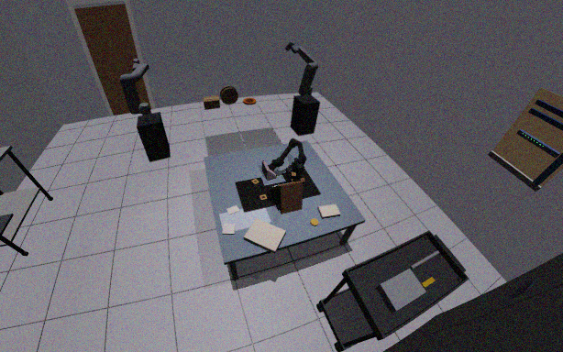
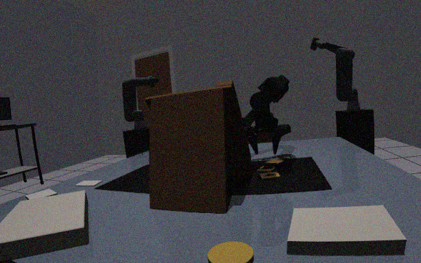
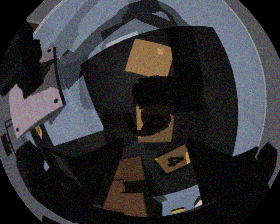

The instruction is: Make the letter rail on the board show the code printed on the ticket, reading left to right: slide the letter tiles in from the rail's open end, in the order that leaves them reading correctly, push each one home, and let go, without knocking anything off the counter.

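The brown board (image 1: 291, 198) (image 2: 187, 151) (image 3: 125, 197) stands upright on the black mat. Its rail and ticket face away from the exterior camera and cannot be read here. My gripper (image 2: 265, 153) is open and empty, fingers pointing down, a little above the tiles beside the board. A tile marked 4 (image 3: 173, 160) lies on the mat. Another tile (image 3: 163, 136) is under dark shadow, its letter unreadable, and a tile (image 3: 146, 60) lies beyond it. The exterior view shows these as small tan tiles. Two other tiles, one (image 1: 255, 181) and one (image 1: 263, 197), lie on the mat's other side.
The black mat (image 1: 248, 202) (image 2: 306, 178) lies under the board. A pinkish plate (image 1: 269, 170) (image 3: 36, 107) stands near the arm. A large pale block (image 1: 265, 235) (image 2: 45, 219), a smaller one (image 1: 329, 211) (image 2: 347, 222) and a yellow disc (image 1: 314, 222) (image 2: 230, 251) are behind the board.
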Tool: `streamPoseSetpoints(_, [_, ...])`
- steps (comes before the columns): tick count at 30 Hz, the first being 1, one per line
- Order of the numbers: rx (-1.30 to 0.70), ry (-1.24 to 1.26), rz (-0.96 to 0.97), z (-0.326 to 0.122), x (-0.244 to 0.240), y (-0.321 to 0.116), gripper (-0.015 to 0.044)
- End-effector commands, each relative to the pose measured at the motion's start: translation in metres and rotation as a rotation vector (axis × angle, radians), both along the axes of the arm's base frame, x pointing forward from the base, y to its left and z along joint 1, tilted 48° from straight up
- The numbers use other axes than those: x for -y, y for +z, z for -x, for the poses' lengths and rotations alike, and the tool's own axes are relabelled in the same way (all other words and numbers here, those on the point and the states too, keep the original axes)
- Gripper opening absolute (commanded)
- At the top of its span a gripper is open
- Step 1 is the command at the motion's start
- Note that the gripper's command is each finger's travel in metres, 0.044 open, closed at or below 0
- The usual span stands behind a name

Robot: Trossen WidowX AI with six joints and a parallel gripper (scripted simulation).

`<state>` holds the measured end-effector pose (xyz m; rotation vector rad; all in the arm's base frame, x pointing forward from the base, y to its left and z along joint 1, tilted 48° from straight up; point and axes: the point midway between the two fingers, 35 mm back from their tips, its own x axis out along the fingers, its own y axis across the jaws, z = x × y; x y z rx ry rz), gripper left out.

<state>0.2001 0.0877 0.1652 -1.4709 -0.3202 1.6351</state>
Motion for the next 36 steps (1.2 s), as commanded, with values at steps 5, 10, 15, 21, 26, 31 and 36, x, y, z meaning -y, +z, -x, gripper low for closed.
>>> streamPoseSetpoints(5, [0.016,0.022,0.011,0.000,-0.003,-0.001,0.0340])
streamPoseSetpoints(10, [0.017,0.022,0.012,-0.002,-0.015,-0.012,0.0340])
streamPoseSetpoints(15, [0.017,0.022,0.009,-0.005,-0.027,-0.022,0.0340])
streamPoseSetpoints(21, [0.017,0.022,0.009,-0.005,-0.027,-0.022,0.0340])
streamPoseSetpoints(26, [0.018,0.022,0.009,-0.005,-0.029,-0.024,0.0340])
streamPoseSetpoints(31, [0.018,0.022,0.009,-0.006,-0.034,-0.029,0.0340])
streamPoseSetpoints(36, [0.018,0.022,0.008,-0.007,-0.040,-0.034,0.0340])
